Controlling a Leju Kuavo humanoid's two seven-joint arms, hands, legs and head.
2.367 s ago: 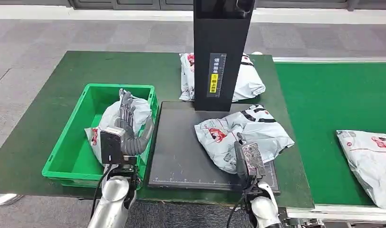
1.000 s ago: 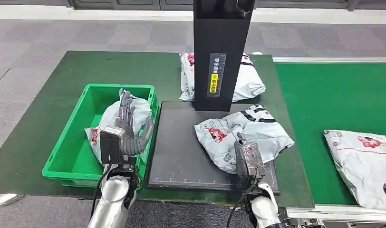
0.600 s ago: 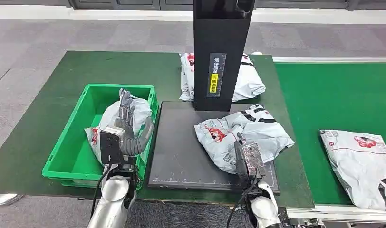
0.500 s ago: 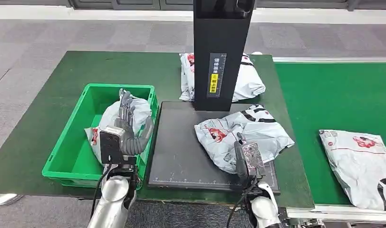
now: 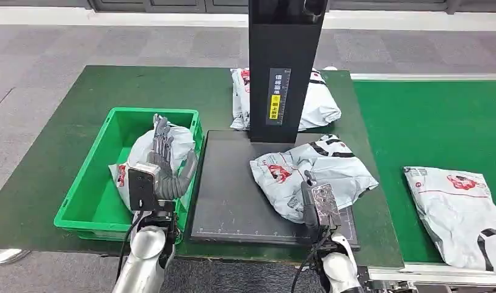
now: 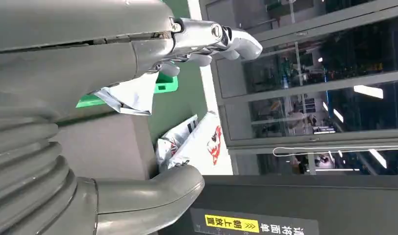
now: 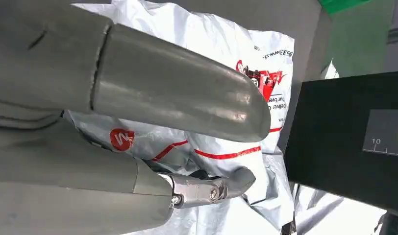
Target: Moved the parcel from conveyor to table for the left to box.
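Since the parcel (image 5: 311, 174) already lies on the black pad (image 5: 233, 195) at centre table, the right hand (image 5: 319, 204) rests at its 6 o'clock edge; whether it grips, I cannot tell. At 9 o'clock the left hand (image 5: 163, 168) hovers with fingers spread and empty over the bin (image 5: 87, 201), seemingly ready to take it.

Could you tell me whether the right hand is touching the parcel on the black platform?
Cannot tell: the right wrist view shows the right hand over the parcel, contact unclear.
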